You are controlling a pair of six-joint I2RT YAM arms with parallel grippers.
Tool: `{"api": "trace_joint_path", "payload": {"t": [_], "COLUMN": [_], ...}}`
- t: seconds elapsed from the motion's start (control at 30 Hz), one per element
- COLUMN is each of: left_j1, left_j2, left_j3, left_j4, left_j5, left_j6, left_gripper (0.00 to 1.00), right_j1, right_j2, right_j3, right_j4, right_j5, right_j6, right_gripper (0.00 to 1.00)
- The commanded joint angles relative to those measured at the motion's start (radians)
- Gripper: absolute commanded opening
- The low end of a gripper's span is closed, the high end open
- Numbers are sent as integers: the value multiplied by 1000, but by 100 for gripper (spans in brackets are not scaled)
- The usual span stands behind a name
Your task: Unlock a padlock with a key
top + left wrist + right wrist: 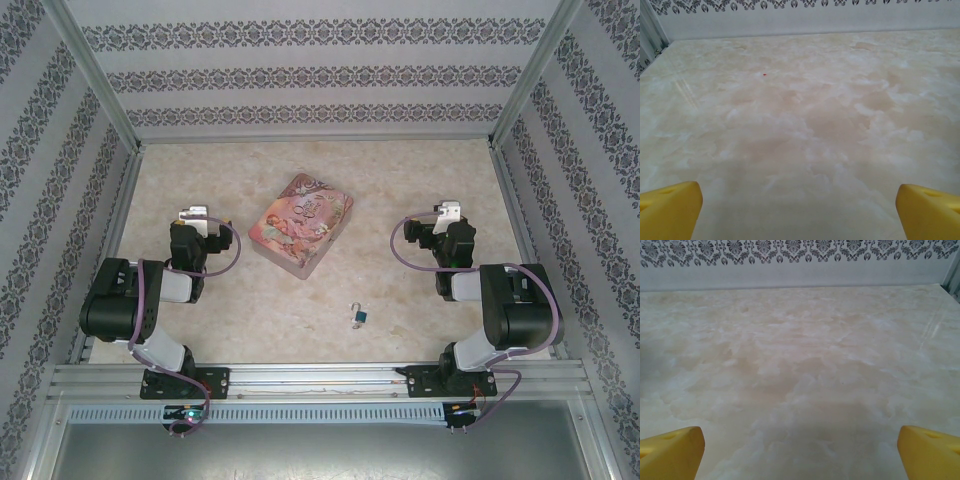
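The little padlock (358, 316) lies on the counter (420, 180), close to the near edge, between the two arms. It is closer to the right arm (505, 310), on the near side of its jaws and to their left. Its loop points far. Both pairs of jaws are wide apart, holding nothing.

1 padlock (359, 316) — 1 tin (301, 225)

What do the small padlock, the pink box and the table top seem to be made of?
The padlock: probably metal, with a thin silver shackle and a teal-blue body, perhaps painted; too small to be sure. The pink box: likely printed tin, flat with rounded corners and an illustrated lid. The table top: a smooth beige marble-look surface, possibly laminate.
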Motion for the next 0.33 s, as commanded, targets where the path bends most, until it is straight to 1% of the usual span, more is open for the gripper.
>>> {"api": "trace_joint_path", "payload": {"t": [0.0,0.3], "left_j1": [7,6], "left_j2": [-3,-4], "left_j3": [8,9], "left_j4": [-14,-14], "left_j5": [17,17], "left_j6": [-16,-15], "left_gripper": [99,99], "right_j1": [9,11], "right_j2": [-6,-6], "right_j3": [16,19], "right_j4": [-2,-6], "right_j5": [14,14], "right_j6": [-3,-3], "right_gripper": [98,99]}}
